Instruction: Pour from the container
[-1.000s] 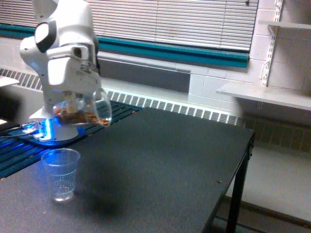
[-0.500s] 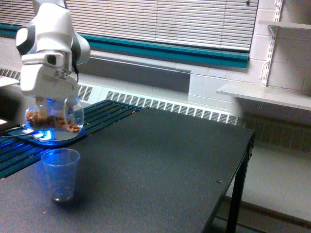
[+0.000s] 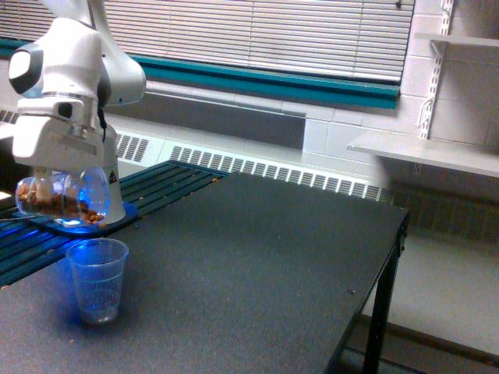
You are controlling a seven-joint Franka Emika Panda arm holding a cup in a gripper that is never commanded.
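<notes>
The container (image 3: 61,195), a clear wide-mouthed jar with brown pieces lying in its bottom, hangs tilted in the air at the exterior view's left. My gripper (image 3: 62,167) is shut on it from the side; its fingers are mostly hidden by the white hand and the jar. Below and slightly right of the jar stands a small tapered clear cup (image 3: 97,279), upright on the black table (image 3: 265,257), with nothing visible inside. The jar is above and apart from the cup.
The arm's base (image 3: 86,222) sits behind the cup on a slatted blue-lit surface. A radiator runs along the wall behind the table. The table's right edge (image 3: 390,257) drops to the floor. White shelves (image 3: 425,148) hang on the right wall.
The arm has swung toward the exterior view's left, carrying the jar from right of the cup to above and left of it. The cup has stayed put.
</notes>
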